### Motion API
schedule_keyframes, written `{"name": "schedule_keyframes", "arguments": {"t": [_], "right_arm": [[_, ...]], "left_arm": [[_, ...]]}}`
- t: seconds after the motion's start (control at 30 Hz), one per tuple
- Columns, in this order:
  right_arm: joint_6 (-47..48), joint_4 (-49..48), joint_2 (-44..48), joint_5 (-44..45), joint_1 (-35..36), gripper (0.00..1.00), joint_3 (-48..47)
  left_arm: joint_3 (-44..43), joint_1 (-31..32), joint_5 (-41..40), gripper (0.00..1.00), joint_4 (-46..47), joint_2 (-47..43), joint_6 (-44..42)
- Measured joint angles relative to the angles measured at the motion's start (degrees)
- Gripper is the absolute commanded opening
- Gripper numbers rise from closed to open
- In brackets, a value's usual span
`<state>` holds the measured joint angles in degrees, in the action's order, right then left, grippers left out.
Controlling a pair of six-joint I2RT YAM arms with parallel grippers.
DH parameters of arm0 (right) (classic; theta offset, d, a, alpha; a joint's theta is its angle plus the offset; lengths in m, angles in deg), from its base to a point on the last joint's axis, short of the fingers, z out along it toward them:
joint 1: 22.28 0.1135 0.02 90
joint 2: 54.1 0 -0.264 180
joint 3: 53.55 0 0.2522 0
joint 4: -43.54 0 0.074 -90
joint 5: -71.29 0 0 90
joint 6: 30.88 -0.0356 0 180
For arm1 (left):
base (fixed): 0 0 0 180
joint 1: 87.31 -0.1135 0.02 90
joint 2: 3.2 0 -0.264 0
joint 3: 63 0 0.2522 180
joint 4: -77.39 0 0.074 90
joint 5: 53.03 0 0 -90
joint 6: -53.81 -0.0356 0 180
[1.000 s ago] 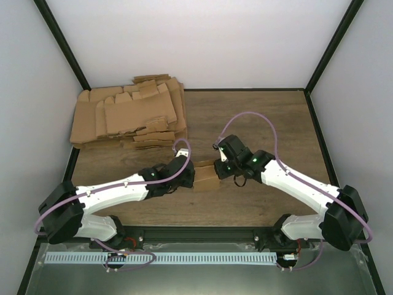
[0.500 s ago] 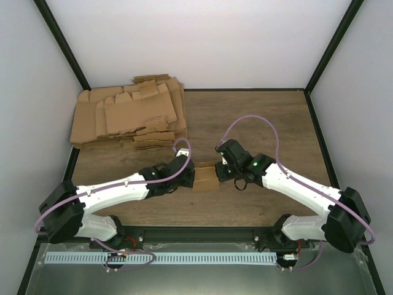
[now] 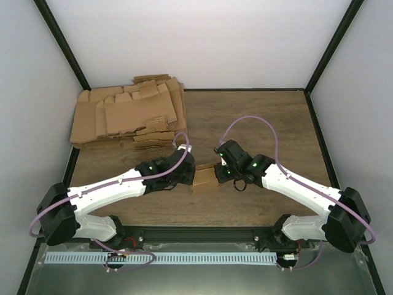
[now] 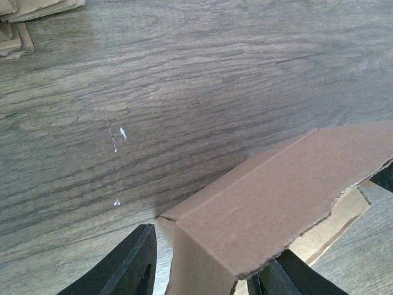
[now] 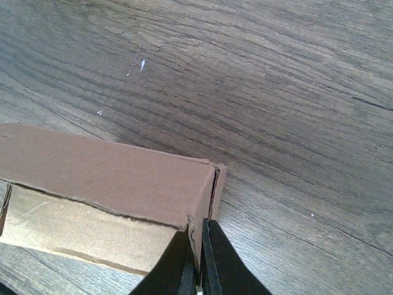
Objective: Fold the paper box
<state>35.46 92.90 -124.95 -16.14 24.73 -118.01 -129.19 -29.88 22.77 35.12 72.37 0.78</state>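
The paper box (image 3: 205,179) is a small brown carton, partly folded, held up above the wooden table between my two grippers. In the left wrist view the box (image 4: 276,196) sits between the spread jaws of my left gripper (image 4: 206,261). A strip of table shows between the left finger (image 4: 126,267) and the box wall. My left gripper also shows from above (image 3: 188,170). In the right wrist view my right gripper (image 5: 198,232) is pinched shut on the thin end wall of the box (image 5: 104,172). It is at the box's right end in the top view (image 3: 219,173).
A big untidy pile of flat brown cardboard blanks (image 3: 129,117) lies at the back left; its edge shows in the left wrist view (image 4: 31,9). Black frame posts and white walls bound the wooden table (image 3: 264,123).
My left arm has raised its gripper a little at the box's left end. The box has turned a little. The right gripper has dropped slightly.
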Motion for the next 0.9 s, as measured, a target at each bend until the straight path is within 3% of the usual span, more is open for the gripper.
{"name": "schedule_keyframes", "arguments": {"t": [0.23,0.7,0.9], "right_arm": [[0.0,0.0,0.0,-0.13,0.13,0.04,0.0],[-0.31,0.02,0.0,-0.39,1.09,0.04,0.0],[-0.48,0.0,-0.02,-0.39,1.53,0.04,-0.02]], "left_arm": [[-1.05,0.0,1.29,0.28,-4.33,0.2,0.33],[-4.72,0.0,1.86,0.32,-11.61,2.91,1.64],[-5.57,0.0,3.04,0.19,-12.85,2.91,3.21]]}}
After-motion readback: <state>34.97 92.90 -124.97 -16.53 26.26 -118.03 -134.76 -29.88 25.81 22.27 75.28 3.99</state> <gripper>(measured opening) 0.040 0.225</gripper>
